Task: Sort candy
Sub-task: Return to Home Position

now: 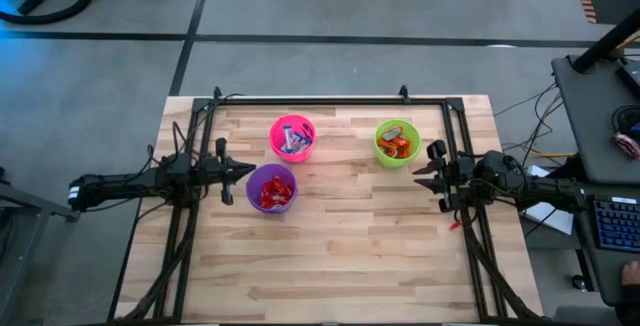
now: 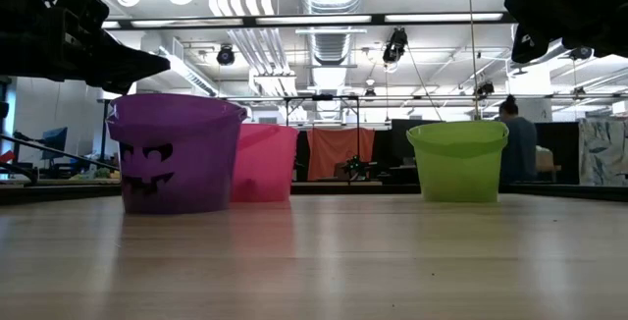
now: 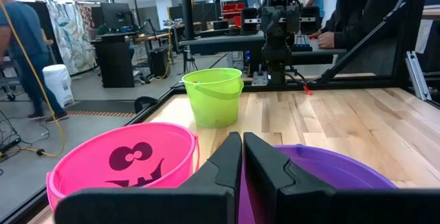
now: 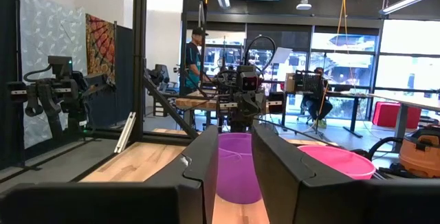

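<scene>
The candy lies in three plastic cups that stand on their bases on the wooden table. Red-wrapped sweets (image 1: 272,194) fill the purple cup (image 1: 271,187), blue-and-white bars (image 1: 292,144) lie in the pink cup (image 1: 291,137), and orange ones (image 1: 398,147) in the green cup (image 1: 397,141). My left gripper (image 1: 246,171) hovers shut at the table's left side, just left of the purple cup's rim (image 3: 330,159). My right gripper (image 1: 418,173) hovers at the right side, near the green cup, its fingers (image 4: 199,155) apart with nothing between them.
A black frame (image 1: 330,100) runs around the table's far, left and right sides. A small red piece (image 1: 453,225) lies by the right rail. The near half of the tabletop (image 1: 340,266) is bare wood. People stand in the room beyond the table.
</scene>
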